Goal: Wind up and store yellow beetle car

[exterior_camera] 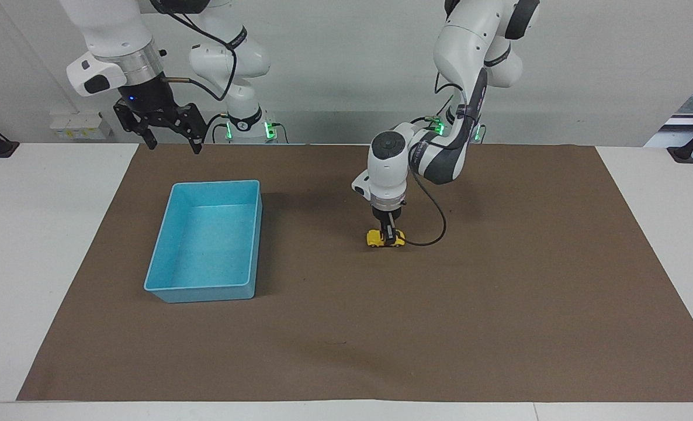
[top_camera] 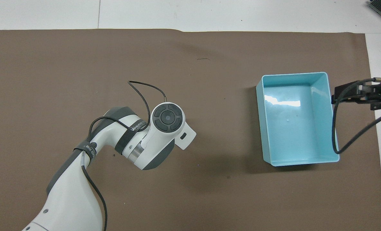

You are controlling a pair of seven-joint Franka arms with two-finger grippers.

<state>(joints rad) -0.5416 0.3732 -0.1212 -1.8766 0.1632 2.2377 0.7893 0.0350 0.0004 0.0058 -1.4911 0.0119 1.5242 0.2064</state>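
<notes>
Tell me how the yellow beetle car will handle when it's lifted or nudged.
The yellow beetle car stands on small black wheels, so a nudge along its length would probably send it rolling across the brown mat. It looks tiny and rigid, likely light. Its rounded body may slip in the left gripper, whose jaws are still closing on it.

The left claw (exterior_camera: 388, 235) points straight down at the middle of the table (exterior_camera: 498, 292), closing around the yellow beetle car (exterior_camera: 385, 239), which sits on the brown mat. The blue tray (exterior_camera: 171, 289) lies at nine o'clock from the car; the right claw (exterior_camera: 171, 140) waits open, raised at the tray's twelve o'clock
</notes>
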